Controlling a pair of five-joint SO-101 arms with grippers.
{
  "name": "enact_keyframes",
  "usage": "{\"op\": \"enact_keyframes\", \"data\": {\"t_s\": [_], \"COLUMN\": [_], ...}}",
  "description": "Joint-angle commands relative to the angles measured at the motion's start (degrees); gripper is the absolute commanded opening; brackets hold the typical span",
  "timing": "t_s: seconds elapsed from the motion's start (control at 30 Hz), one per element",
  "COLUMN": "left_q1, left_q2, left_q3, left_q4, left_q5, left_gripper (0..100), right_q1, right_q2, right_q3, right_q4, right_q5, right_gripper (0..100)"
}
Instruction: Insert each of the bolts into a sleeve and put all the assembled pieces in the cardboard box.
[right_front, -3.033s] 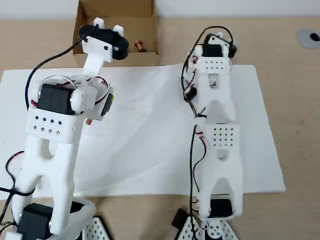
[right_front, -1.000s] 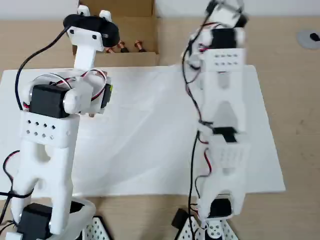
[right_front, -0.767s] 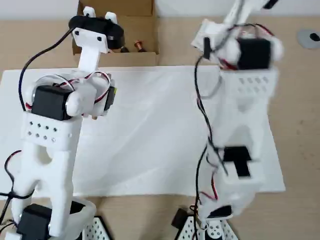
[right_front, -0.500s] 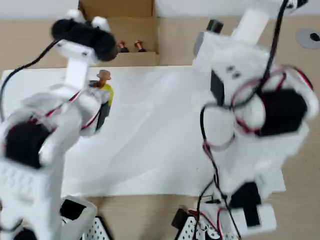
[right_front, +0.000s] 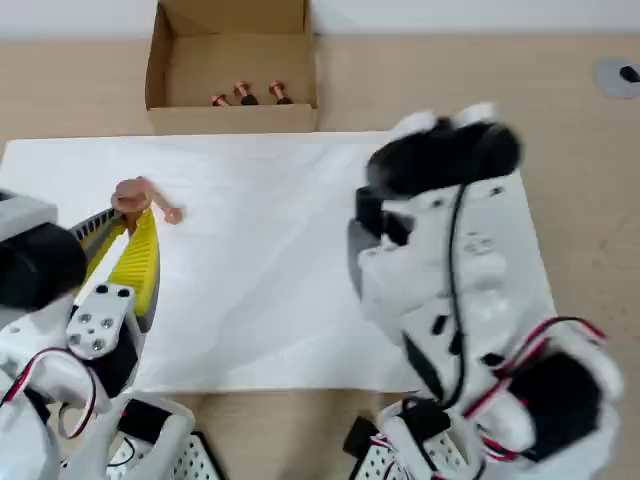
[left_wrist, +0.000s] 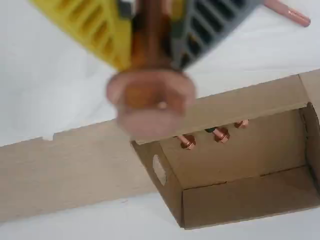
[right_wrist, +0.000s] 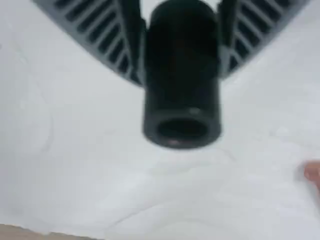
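Observation:
My left gripper (left_wrist: 150, 55) is shut on a copper bolt (left_wrist: 150, 97), its head pointing toward the cardboard box (left_wrist: 240, 200). In the high view that left gripper (right_front: 130, 215), with its yellow finger, holds the bolt (right_front: 130, 194) over the left part of the white sheet. A second copper bolt (right_front: 166, 211) lies loose on the sheet just beside it. My right gripper (right_wrist: 181, 70) is shut on a black sleeve (right_wrist: 182, 90), held over the sheet with its open end showing. Three assembled pieces (right_front: 245, 96) lie inside the cardboard box (right_front: 160, 70) at the far edge.
The white sheet (right_front: 270, 260) covers most of the table between the arms and the box. The bulky right arm (right_front: 450, 270) stands over the sheet's right half. A small dark fitting (right_front: 620, 73) sits on the bare table at the far right.
Both arms have swung back from the far side toward the near edge. The left gripper has left the box area and now holds a bolt over the sheet's left part.

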Motion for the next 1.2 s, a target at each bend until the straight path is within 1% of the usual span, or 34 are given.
{"op": "enact_keyframes", "data": {"t_s": [0.0,0.1,0.13,0.23,0.33,0.47,0.6,0.7,0.8,0.9,1.03,1.17], "left_q1": [0.6,0.7,0.7,0.8,0.8,0.8,0.9,2.1,5.3,7.1,7.2,7.1], "left_q2": [0.0,0.8,1.3,1.4,1.5,1.7,1.5,1.4,1.4,1.7,1.8,1.8], "left_q3": [-0.2,0.1,0.8,2.8,5.1,7.8,10.6,12.7,14.1,13.9,15.5,19.1], "left_q4": [-0.4,-1.4,-2.6,-7.7,-13.6,-19.0,-19.4,-19.6,-19.6,-19.8,-23.8,-28.6], "left_q5": [0.6,0.9,2.3,10.3,18.0,24.1,31.0,32.3,32.4,32.3,31.7,28.7], "left_gripper": [1,1,1,1,1,1,1,1,1,1,1,1], "right_q1": [-3.5,-6.5,-7.7,-11.8,-16.4,-19.7,-20.0,-20.0,-20.0,-20.0,-20.1,-20.7], "right_q2": [-5.1,-8.9,-10.3,-14.3,-18.2,-22.0,-24.0,-24.3,-24.1,-23.9,-24.0,-24.2], "right_q3": [15.3,25.7,28.9,38.3,45.2,48.1,48.2,47.9,46.9,46.1,46.1,46.0], "right_q4": [-10.2,-20.0,-23.6,-34.7,-43.1,-48.0,-51.0,-51.6,-51.3,-51.3,-51.2,-51.2], "right_q5": [3.3,5.3,5.7,7.6,8.3,8.1,7.9,7.3,3.7,2.2,2.1,2.1], "right_gripper": [1.0,1.0,1.0,1.0,1.0,1.0,1.0,1.0,1.0,1.0,1.0,1.0]}}
